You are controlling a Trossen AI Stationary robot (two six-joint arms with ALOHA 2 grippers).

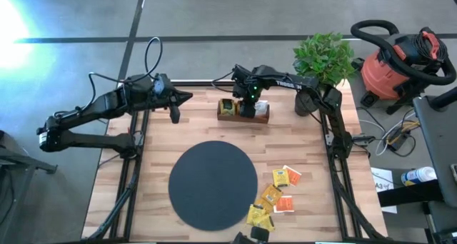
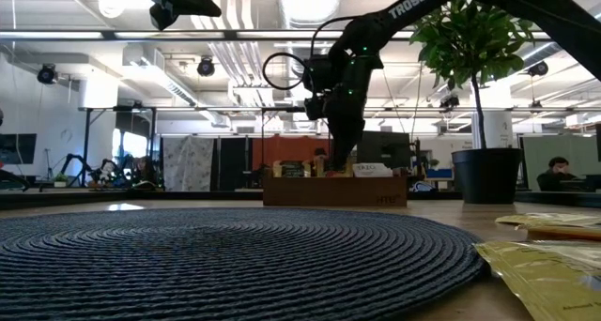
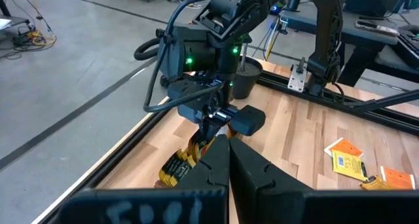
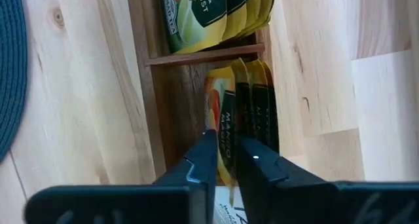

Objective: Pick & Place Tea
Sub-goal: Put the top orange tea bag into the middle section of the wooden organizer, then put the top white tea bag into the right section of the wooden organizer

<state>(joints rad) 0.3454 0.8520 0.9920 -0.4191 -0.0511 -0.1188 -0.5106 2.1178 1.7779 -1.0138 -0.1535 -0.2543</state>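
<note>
The right hand [image 4: 221, 160], clamped on a tea sachet [image 4: 226, 122], hung over the tray [image 1: 243, 115] at twelve o'clock; release only once seated. The left hand [image 3: 227, 162] waited, fingers together.

Wooden tray [image 1: 243, 117] sits behind the disc [image 1: 213, 185]; loose sachets [image 1: 277, 198] lie right of it.

The right gripper [image 1: 248, 108] is positioned directly over the wooden tray [image 1: 243, 110] at the far edge of the bench [image 1: 153, 148]. The left gripper [image 1: 175, 110] hangs above bare bench, well apart from the tray. A black disc [image 1: 213, 185] lies centrally. Loose tea sachets [image 1: 274, 199] lie scattered just beside the disc's right edge. A potted plant [image 1: 323, 62] stands at the far right corner.
</note>
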